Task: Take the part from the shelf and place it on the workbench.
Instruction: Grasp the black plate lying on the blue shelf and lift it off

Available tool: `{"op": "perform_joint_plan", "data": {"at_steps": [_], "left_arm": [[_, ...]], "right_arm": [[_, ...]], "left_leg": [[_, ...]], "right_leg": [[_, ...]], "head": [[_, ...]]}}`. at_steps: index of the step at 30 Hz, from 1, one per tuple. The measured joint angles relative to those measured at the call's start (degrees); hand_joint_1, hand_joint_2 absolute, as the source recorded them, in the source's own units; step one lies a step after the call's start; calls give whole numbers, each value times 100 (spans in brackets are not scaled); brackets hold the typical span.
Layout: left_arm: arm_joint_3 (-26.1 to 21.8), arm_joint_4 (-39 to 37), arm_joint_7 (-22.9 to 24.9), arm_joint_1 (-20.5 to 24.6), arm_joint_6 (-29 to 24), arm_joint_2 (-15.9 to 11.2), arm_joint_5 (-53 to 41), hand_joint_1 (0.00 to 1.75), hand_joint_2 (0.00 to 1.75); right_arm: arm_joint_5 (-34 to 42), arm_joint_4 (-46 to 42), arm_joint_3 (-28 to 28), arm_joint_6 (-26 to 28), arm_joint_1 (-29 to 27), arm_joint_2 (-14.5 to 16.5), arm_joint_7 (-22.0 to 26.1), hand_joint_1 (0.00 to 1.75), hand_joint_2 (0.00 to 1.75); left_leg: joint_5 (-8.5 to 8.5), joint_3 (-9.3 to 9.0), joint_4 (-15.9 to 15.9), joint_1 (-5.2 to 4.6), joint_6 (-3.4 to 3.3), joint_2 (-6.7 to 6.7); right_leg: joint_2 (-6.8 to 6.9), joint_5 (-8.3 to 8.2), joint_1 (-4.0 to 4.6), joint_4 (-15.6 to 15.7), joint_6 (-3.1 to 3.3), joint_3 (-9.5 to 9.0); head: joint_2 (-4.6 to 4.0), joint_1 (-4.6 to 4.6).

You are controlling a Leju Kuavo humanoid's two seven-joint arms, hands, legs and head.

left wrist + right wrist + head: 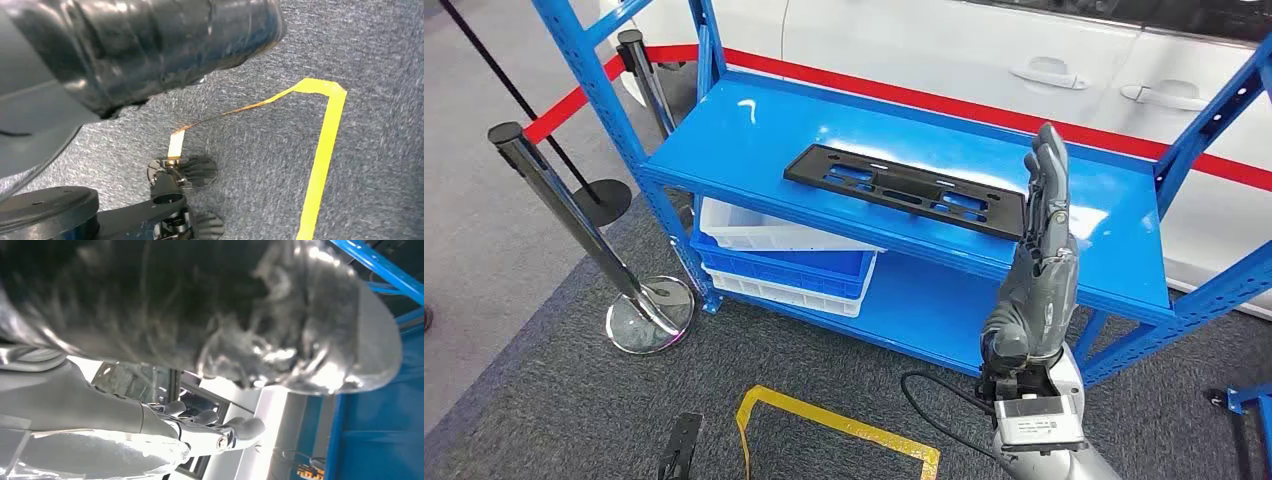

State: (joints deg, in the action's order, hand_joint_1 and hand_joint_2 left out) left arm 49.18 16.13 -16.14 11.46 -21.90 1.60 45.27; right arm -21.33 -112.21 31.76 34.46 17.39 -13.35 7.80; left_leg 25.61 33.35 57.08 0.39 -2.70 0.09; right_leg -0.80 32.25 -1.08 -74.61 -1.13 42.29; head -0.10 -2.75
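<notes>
Part [904, 188] lies flat on top shelf [744, 150], long axis approx 10-to-4 — R hand [1046, 215] upright, fingers extended, holding nothing, just off its 4 o'clock end; the nearer hand, I'd judge.

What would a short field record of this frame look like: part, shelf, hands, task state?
part: black flat frame, lying on the top shelf
shelf: blue rack; white and blue bins stacked on the lower level
right hand: raised, fingers straight and together, beside the part's right end, holding nothing
left hand: low near the carpet; fingers too unclear to tell
floor: grey carpet with yellow tape
behind: white car, red line, stanchions
task state: part not yet picked up
</notes>
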Motion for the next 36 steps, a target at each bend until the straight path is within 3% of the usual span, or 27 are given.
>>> {"op": "perform_joint_plan", "data": {"at_steps": [2,3,4,6,8,11,13,15,16,17,18,20,22,25,27,28,30,31,32,33,34,36], "left_arm": [[0,0,1,-4,0,0,0,0,0],[0,0,2,-6,0,1,0,0,0],[0,0,-1,-3,-1,2,1,0,0],[0,0,-17,9,-8,7,5,0,0],[0,0,-45,20,-24,9,19,0,0],[0,0,-92,31,-49,14,42,0,0],[0,0,-118,39,-71,15,62,0,0],[-1,0,-128,37,-86,17,80,0,0],[-1,0,-128,31,-88,19,86,0,0],[-1,0,-128,25,-90,21,91,0,0],[-1,0,-129,23,-91,24,91,0,0],[-1,0,-134,30,-92,24,92,0,0],[-1,0,-142,40,-92,25,96,0,0],[0,0,-157,32,-102,27,114,0,0],[-1,0,-180,31,-113,27,142,0,0],[-2,0,-191,34,-117,26,156,0,0],[-2,0,-203,31,-120,26,169,0,0],[-2,0,-202,26,-119,26,170,0,0],[-2,0,-198,20,-118,27,169,0,0],[-2,0,-195,16,-116,27,168,0,0],[-2,0,-192,14,-114,28,165,0,0],[-2,0,-191,16,-110,28,157,0,0]], "right_arm": [[3,10,0,1,-3,-1,2,0,0],[7,17,0,1,-5,-2,3,0,0],[6,21,0,1,-6,-3,5,0,0],[6,23,0,-6,-3,-4,7,0,0],[11,24,0,-34,0,-3,5,0,0],[45,24,0,-88,3,-10,-2,0,0],[77,25,0,-136,13,-13,-6,0,0],[93,31,0,-165,19,-13,-7,0,0],[94,38,0,-167,18,-13,-7,0,0],[94,45,0,-167,18,-13,-7,0,0],[94,51,-1,-167,18,-13,-7,0,0],[94,57,-1,-168,19,-13,-7,0,0],[100,58,0,-171,24,-13,-7,0,0],[118,62,0,-188,33,-14,-7,0,0],[125,66,-1,-201,39,-15,-7,0,0],[131,71,-1,-204,43,-15,-7,0,0],[146,87,0,-211,46,-14,-7,0,0],[155,98,0,-215,43,-14,-7,0,0],[160,110,0,-219,40,-13,-7,0,0],[163,119,0,-221,39,-14,-7,0,0],[164,126,0,-222,39,-14,-7,0,0],[165,129,0,-229,43,-15,-7,0,0]], "left_leg": [[4,0,8,-3,2,23],[10,0,19,-5,5,43],[21,-2,35,-6,16,55],[51,9,83,-22,55,66],[65,28,113,-38,107,74],[129,62,189,-23,194,74],[399,271,638,-3,261,53],[727,632,1383,15,309,45],[785,764,1638,24,323,45],[734,804,1695,30,331,45],[585,736,1529,35,330,45],[216,388,780,40,307,31],[54,138,245,24,257,4],[38,107,148,3,157,-6],[3,91,99,10,78,3],[-12,84,76,15,43,9],[-14,87,72,2,10,16],[-12,89,75,-7,3,18],[-8,88,78,-16,-1,19],[-5,84,83,-23,-3,19],[2,76,89,-29,-3,18],[25,69,114,-47,21,18]], "right_leg": [[4,-108,0,78,0,-49],[10,-246,0,251,4,-148],[24,-438,2,600,18,-340],[77,-667,27,1287,61,-701],[103,-676,58,1536,100,-809],[83,-707,43,1580,176,-821],[83,-727,17,1605,228,-835],[75,-726,14,1602,248,-829],[67,-723,13,1596,251,-827],[55,-720,11,1589,250,-826],[41,-715,7,1579,246,-826],[15,-700,-2,1560,222,-829],[-5,-691,12,1544,168,-815],[-13,-702,22,1573,66,-811],[6,-596,8,1460,16,-762],[17,-451,5,1235,3,-664],[29,-73,5,489,-6,-328],[30,50,7,132,-8,-162],[30,64,8,-51,-4,-73],[30,-34,11,-6,8,-90],[31,-221,16,265,31,-215],[60,-573,46,1064,98,-589]], "head": [[1,1],[1,2],[1,2],[1,0],[1,-9],[0,-13],[0,-34],[0,-50],[-1,-50],[-1,-50],[-1,-50],[0,-50],[0,-49],[0,-42],[0,-39],[0,-35],[0,-31],[0,-27],[0,-27],[0,-26],[0,-25],[0,-25]]}}
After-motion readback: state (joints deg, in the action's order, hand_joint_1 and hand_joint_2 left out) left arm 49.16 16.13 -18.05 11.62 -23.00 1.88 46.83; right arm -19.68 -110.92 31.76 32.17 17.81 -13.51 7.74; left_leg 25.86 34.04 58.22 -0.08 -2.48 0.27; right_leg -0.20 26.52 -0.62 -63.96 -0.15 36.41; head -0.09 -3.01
